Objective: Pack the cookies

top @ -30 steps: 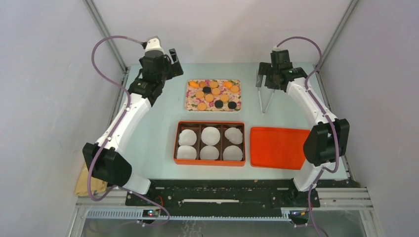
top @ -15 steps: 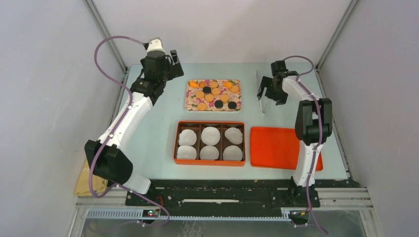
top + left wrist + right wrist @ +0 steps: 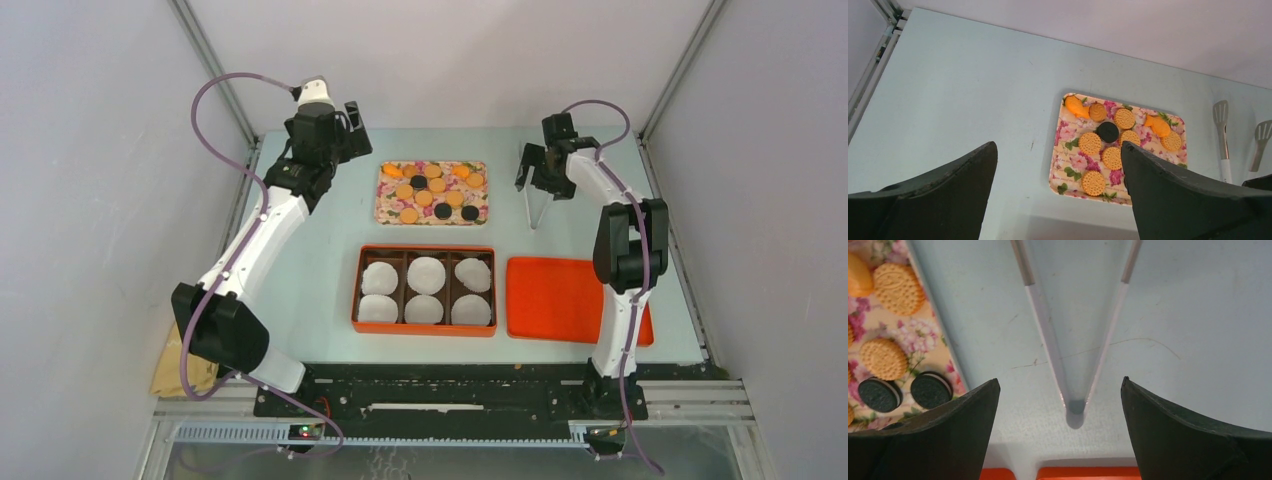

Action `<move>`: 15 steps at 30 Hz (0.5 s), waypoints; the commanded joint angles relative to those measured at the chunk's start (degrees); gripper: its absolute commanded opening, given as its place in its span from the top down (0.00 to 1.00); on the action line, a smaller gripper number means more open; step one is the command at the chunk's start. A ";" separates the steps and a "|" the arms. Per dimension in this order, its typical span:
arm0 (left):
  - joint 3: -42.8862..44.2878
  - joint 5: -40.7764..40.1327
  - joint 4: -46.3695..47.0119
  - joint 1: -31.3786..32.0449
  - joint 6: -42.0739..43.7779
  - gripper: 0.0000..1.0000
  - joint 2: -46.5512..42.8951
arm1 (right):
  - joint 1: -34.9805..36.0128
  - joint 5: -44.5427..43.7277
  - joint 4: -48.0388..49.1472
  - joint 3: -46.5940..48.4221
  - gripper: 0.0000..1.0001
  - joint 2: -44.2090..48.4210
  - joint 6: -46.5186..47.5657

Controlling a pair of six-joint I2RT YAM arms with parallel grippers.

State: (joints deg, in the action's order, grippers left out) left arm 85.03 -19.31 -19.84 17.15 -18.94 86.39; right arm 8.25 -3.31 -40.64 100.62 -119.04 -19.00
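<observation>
The cookies [image 3: 432,190], tan and black discs, lie on a floral tray [image 3: 386,208] at the table's back middle. In the left wrist view the cookies [image 3: 1111,157] sit ahead and to the right. My left gripper [image 3: 352,128] [image 3: 1059,145] hovers open over the table left of the tray, holding nothing. My right gripper [image 3: 537,178] [image 3: 1059,381] hangs open above metal tongs [image 3: 533,205] [image 3: 1045,315] lying right of the tray, their joined end between my fingers but well below them. Tan and black cookies [image 3: 883,358] show at the left edge of the right wrist view.
An orange box [image 3: 425,251] with six compartments, each lined with a white paper cup [image 3: 426,272], stands in front of the tray. Its orange lid [image 3: 565,298] lies flat to its right. The tongs' heads [image 3: 1220,111] point to the back wall.
The right arm has folded, its elbow swinging in from the far right to stand upright, and its gripper now points over the tongs. The left arm shifted only slightly.
</observation>
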 commanded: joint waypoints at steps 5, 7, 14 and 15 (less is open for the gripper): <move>1.69 -0.22 0.30 -0.32 0.98 0.02 0.31 | -1.80 -1.95 -0.56 1.68 0.00 -3.06 0.01; 1.32 0.05 0.24 -0.35 0.97 0.02 -0.17 | -2.15 -1.24 -1.34 2.60 0.00 -4.77 -0.43; 0.11 -0.61 0.89 -0.32 1.62 0.02 -1.16 | -3.39 -0.51 -2.97 7.54 0.01 -11.85 -1.58; 0.27 -0.44 0.91 -0.36 1.62 0.02 -1.06 | -3.41 -0.39 -3.03 8.31 0.06 -12.48 -1.68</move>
State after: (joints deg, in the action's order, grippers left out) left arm 85.03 -19.29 -20.12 17.10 -18.87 86.39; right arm 5.26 -3.95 -42.26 104.86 -129.47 -19.68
